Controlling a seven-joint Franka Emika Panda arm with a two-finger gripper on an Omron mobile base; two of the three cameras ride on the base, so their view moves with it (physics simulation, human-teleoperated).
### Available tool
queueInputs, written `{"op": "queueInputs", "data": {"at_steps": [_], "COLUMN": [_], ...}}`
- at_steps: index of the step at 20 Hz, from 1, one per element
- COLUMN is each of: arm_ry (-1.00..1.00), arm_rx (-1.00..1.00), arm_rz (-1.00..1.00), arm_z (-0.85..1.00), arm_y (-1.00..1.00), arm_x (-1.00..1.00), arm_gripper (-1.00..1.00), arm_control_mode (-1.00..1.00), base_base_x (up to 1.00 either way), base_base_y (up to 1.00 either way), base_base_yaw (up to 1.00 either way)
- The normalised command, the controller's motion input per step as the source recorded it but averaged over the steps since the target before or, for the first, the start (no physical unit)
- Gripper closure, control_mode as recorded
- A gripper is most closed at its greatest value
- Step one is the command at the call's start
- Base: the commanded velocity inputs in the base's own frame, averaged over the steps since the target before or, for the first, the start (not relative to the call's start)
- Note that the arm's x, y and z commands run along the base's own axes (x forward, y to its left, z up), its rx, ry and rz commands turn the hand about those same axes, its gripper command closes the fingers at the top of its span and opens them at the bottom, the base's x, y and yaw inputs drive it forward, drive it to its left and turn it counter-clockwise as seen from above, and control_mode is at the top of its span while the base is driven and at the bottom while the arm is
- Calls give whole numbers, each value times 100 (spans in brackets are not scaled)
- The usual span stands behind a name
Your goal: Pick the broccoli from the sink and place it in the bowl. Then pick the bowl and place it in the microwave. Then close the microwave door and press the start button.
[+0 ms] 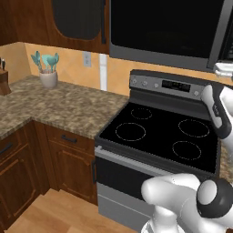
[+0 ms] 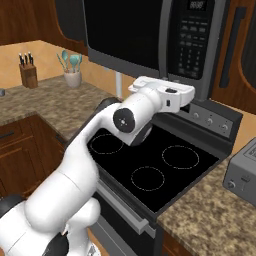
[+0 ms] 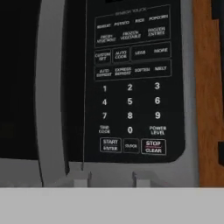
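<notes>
The microwave (image 2: 135, 35) hangs above the stove, and its microwave door (image 1: 168, 27) is closed flush with the front. My gripper (image 3: 110, 178) is raised in front of the keypad (image 2: 192, 40) on the microwave's right side. In the hand view the START button (image 3: 110, 145) sits just above the gap between my fingertips (image 3: 81, 178), close ahead. The tips stand a little apart with nothing between them. The broccoli, the bowl and the sink are out of view.
A black stove (image 1: 159, 127) with ring burners lies under my arm. On the granite counter to the left stand a utensil crock (image 1: 48, 75) and a knife block (image 2: 28, 72). A grey toaster (image 2: 242, 172) sits right of the stove. A wooden cabinet (image 3: 210, 87) borders the keypad.
</notes>
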Motion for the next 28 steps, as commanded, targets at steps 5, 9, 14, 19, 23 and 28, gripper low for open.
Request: {"op": "queueInputs", "data": {"at_steps": [5,9,14,19,23,28], "arm_ry": [-3,0,-1,0,0,-9], "arm_rx": [0,0,0,0,0,0], "arm_rz": [0,0,0,0,0,0], "arm_z": [0,0,0,0,0,12], "arm_y": [-33,-24,-28,-29,-15,4], "arm_x": [36,33,14,28,39,5], "arm_gripper": [100,100,100,100,100,100], "arm_control_mode": [-100,-100,-100,-100,-100,-100], "base_base_x": [0,0,0,0,0,0], "base_base_y": [0,0,0,0,0,0], "base_base_yaw": [0,0,0,0,0,0]}}
